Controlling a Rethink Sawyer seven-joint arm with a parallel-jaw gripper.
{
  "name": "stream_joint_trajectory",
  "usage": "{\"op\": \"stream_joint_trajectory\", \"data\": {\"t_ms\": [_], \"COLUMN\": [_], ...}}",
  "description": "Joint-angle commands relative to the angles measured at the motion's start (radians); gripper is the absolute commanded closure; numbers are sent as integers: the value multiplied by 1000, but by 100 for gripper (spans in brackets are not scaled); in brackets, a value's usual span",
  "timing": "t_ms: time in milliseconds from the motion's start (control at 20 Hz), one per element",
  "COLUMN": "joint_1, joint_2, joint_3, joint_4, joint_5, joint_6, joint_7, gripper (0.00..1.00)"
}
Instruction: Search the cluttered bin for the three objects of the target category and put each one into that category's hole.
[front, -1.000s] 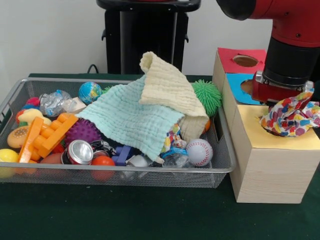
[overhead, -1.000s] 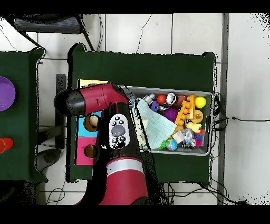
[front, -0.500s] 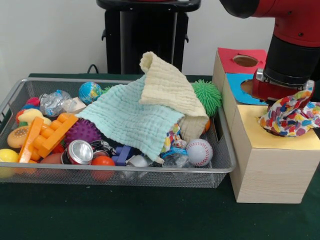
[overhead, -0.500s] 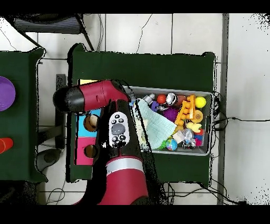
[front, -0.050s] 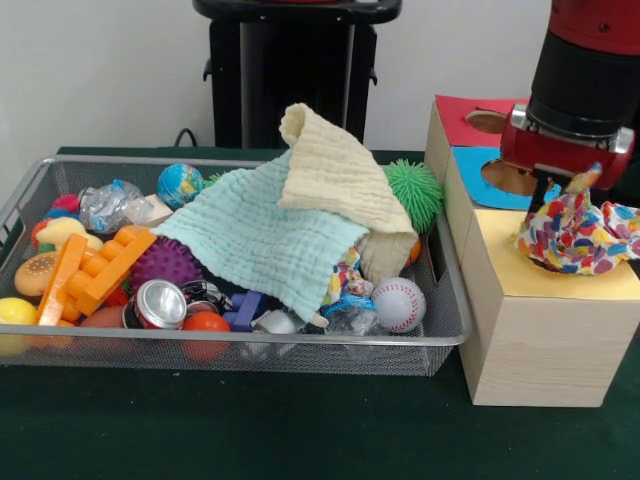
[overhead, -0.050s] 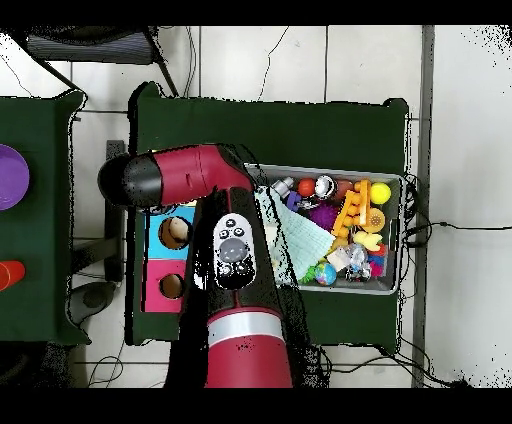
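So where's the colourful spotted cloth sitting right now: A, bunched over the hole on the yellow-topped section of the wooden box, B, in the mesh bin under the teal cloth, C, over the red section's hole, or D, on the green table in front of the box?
A: the spotted cloth is bunched on the yellow top of the wooden box, over its hole, right beneath the arm's end.

A table (front, -0.050s: 250, 430) covered in dark green cloth carries two things. A wire bin (front, -0.050s: 300, 350) full of clutter sits on its left part in the front view. Just beside the bin, to the right, stands a wooden box (front, -0.050s: 540, 345) with yellow, blue and red tops.
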Motion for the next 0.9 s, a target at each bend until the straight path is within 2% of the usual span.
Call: {"op": "stream_joint_trajectory", "data": {"t_ms": [50,250,550,900], "joint_1": [-50,-53,-52,-23], "joint_2": [-49,-68,-57,-86], "joint_3": [69,76,75,26], "joint_4": [80,126,102,67], "joint_5": [39,42,42,9], "joint_6": [138,102,140,202], "joint_7": [-70,-62,-68,-50], "gripper": [100,100,100,100]}}
